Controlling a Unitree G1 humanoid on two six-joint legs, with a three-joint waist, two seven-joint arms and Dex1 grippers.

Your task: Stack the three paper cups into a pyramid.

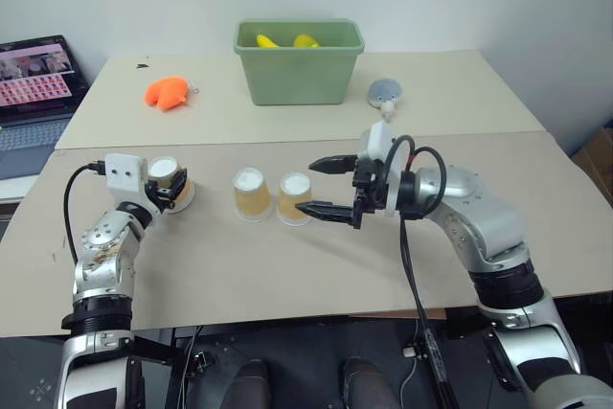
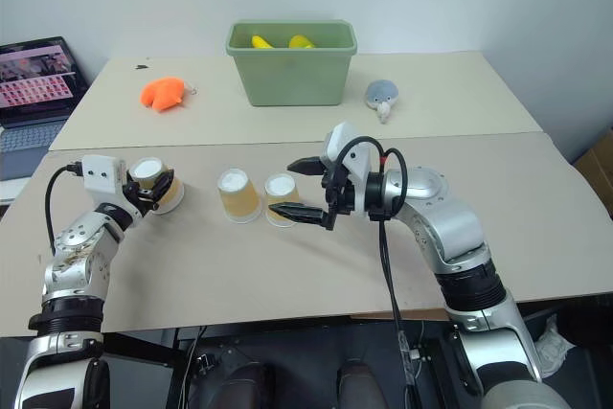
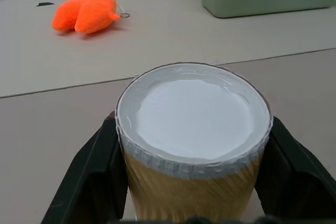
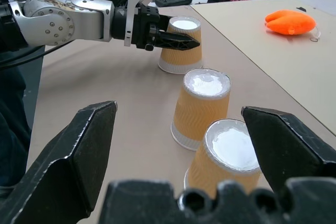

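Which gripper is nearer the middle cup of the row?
Right. The right gripper hangs open beside the neighbouring cup, one cup from the middle cup. The left gripper is farther off, shut on the left cup.

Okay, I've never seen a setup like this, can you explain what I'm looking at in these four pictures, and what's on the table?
This is a two-armed humanoid robot. Two pictures look down from its head; the other two come from cameras on its wrists. On the table stand three upside-down paper cups. The left gripper is shut on the left cup. The right gripper is open beside the right cup, not gripping it; the middle cup touches that one. Farther back are a green bin, an orange plush toy, a small grey thing and a laptop.
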